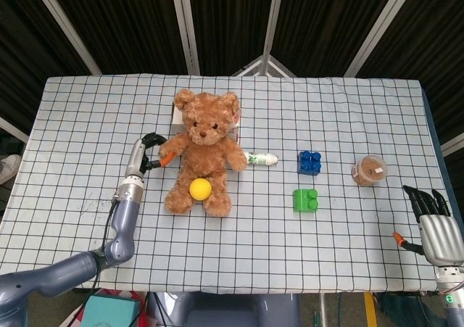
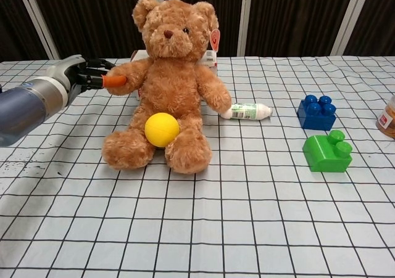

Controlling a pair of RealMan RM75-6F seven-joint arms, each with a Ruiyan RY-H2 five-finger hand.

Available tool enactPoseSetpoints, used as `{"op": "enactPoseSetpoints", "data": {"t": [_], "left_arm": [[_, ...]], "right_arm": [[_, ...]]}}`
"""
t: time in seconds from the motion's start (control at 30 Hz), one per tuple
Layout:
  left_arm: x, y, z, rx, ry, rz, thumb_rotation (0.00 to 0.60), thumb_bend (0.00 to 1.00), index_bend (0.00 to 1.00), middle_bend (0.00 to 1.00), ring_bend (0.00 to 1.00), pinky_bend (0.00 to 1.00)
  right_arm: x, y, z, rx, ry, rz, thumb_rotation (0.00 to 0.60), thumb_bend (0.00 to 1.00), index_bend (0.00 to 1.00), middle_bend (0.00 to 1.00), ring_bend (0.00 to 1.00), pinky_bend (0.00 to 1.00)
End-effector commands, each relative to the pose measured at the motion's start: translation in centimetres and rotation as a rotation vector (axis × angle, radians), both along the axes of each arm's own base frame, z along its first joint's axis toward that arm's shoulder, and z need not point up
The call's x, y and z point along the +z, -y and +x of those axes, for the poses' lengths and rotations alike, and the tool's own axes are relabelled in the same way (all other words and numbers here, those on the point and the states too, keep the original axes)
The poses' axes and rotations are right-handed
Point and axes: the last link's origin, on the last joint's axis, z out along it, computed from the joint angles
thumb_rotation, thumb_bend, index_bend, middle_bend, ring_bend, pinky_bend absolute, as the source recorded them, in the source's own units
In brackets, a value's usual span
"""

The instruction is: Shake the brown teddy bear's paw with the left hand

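Left hand (image 2: 83, 76) fingers pinch brown teddy bear's (image 2: 168, 87) paw (image 2: 123, 81) at bear's 9 o'clock. Right hand (image 1: 435, 225) idle at table edge, fingers straight, close together.

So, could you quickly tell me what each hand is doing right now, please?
Left hand: grips the brown teddy bear's paw.
Right hand: at the table edge, holding nothing, fingers close together.

The left hand (image 2: 86, 79) has dark fingers with an orange tip, a silver wrist cuff and a blue-grey forearm with a thin black cable. The right hand (image 1: 433, 222) has black fingers, a pale grey body and an orange tip.
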Motion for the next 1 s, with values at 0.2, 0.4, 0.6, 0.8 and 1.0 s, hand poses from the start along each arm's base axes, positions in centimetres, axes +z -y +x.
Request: {"op": "enactPoseSetpoints", "data": {"t": [0.2, 0.4, 0.6, 0.8, 1.0], "left_arm": [[-0.9, 0.4, -1.8, 0.035, -0.053, -0.034, 0.600, 0.48, 0.48, 0.52, 0.10, 0.11], [-1.5, -0.1, -1.8, 0.055, -0.032, -0.049, 0.600, 0.48, 0.48, 0.52, 0.10, 0.11], [-0.8, 0.0, 0.1, -0.001, -0.020, -0.022, 0.600, 0.48, 0.48, 0.52, 0.10, 0.11], [-0.7, 0.7, -0.1, 0.005, -0.001, -0.042, 0.600, 0.48, 0.48, 0.52, 0.10, 0.11], [-1.4, 0.4, -2.3, 0.074, -0.020, -0.070, 0.600, 0.48, 0.48, 0.52, 0.10, 0.11]], "right_arm": [[0.1, -0.1, 0.1, 0.006, 0.001, -0.002, 0.600, 0.21, 0.01, 0.14, 0.13, 0.05], [0.1, -0.2, 0.1, 0.004, -0.001, -0.003, 0.600, 0.21, 0.01, 0.14, 0.13, 0.05], [0.0, -0.1, 0.1, 0.003, -0.002, -0.001, 0.600, 0.21, 0.01, 0.14, 0.13, 0.05], [-0.1, -0.2, 0.2, 0.009, -0.003, 0.004, 0.600, 0.21, 0.01, 0.14, 0.13, 0.05], [0.0, -0.2, 0.3, 0.010, -0.001, 0.001, 0.600, 0.21, 0.01, 0.14, 0.13, 0.05]]}}
